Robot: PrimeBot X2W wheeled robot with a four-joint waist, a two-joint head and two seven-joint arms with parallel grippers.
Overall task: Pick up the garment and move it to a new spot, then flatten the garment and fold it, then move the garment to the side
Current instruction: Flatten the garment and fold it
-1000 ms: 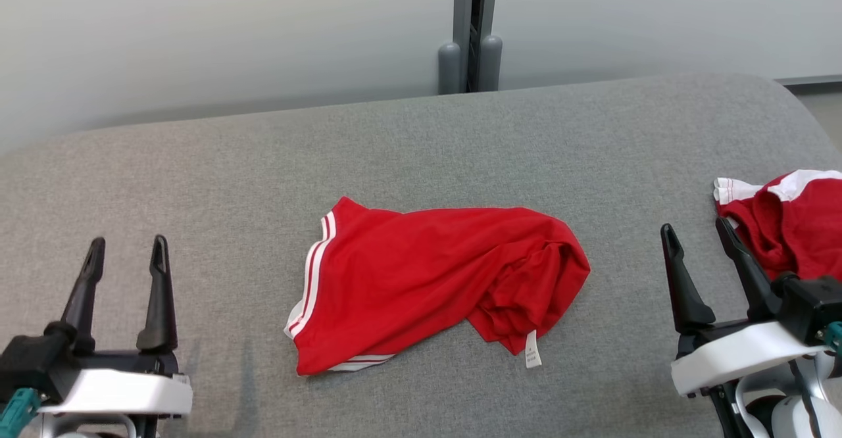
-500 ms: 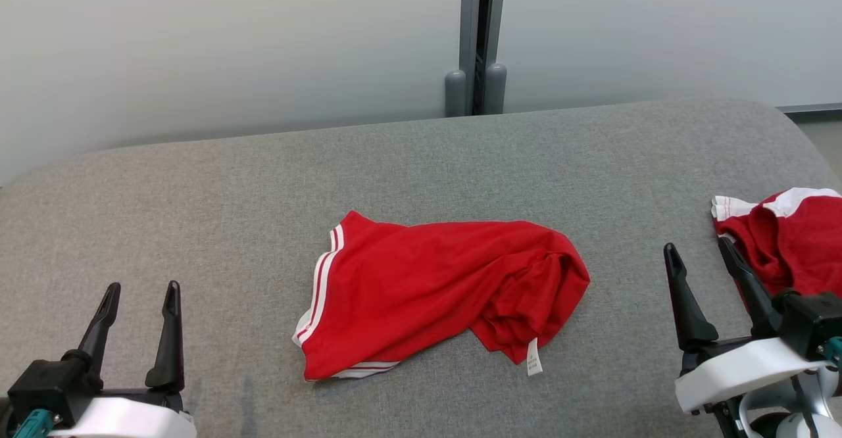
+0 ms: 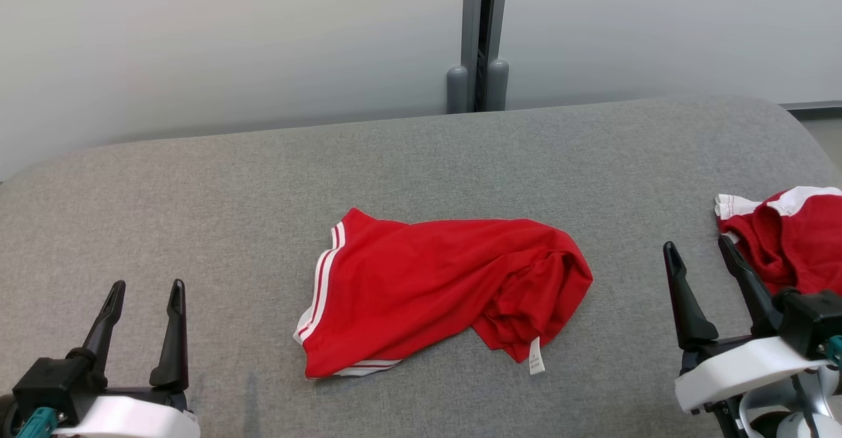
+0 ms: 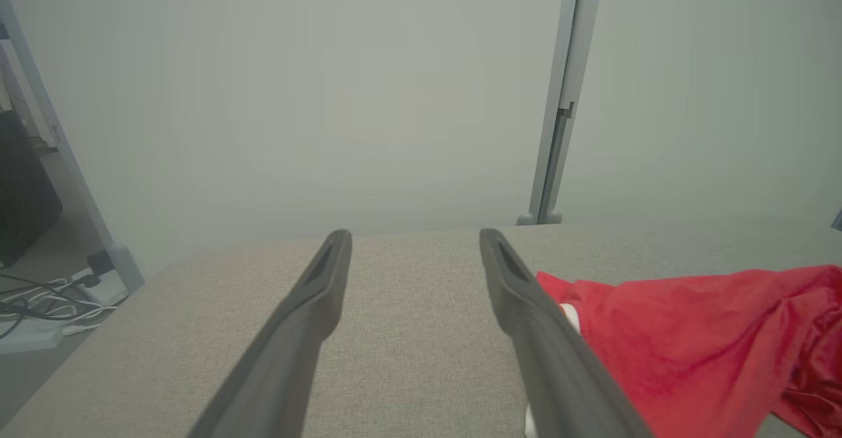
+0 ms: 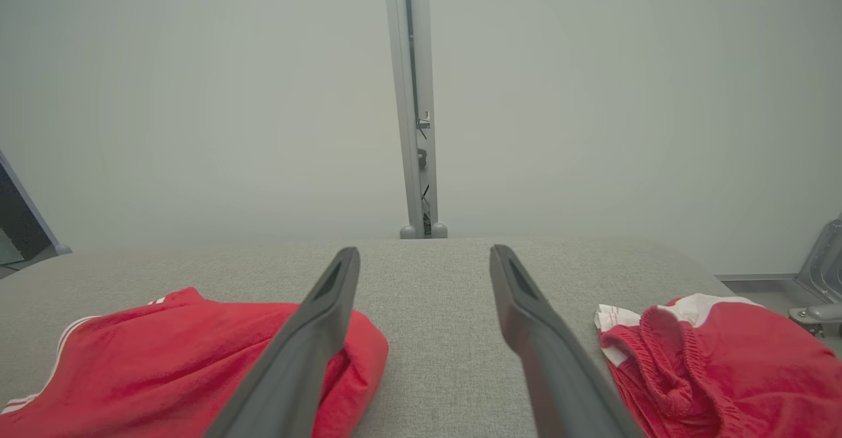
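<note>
A crumpled red garment (image 3: 441,290) with white stripes along its left hem lies in the middle of the grey padded table (image 3: 230,188); a white label hangs at its lower right. The left wrist view has this garment (image 4: 691,352) at the right, and the right wrist view has the same garment (image 5: 164,359) at the left. My left gripper (image 3: 146,287) stands open at the lower left, well apart from the cloth. At the lower right my right gripper (image 3: 697,247) is open too, between the garment and a second red piece. Nothing sits between either pair of fingers.
A second red garment with white trim (image 3: 789,234) lies at the table's right edge, just right of my right gripper; it is also in the right wrist view (image 5: 723,365). A grey post (image 3: 479,37) stands behind the table against a pale wall. Cables (image 4: 33,306) lie on the floor far left.
The head camera has tilted, so the table sits lower in the picture than a second ago. The left gripper shows lower in the frame. The garments have not moved on the table.
</note>
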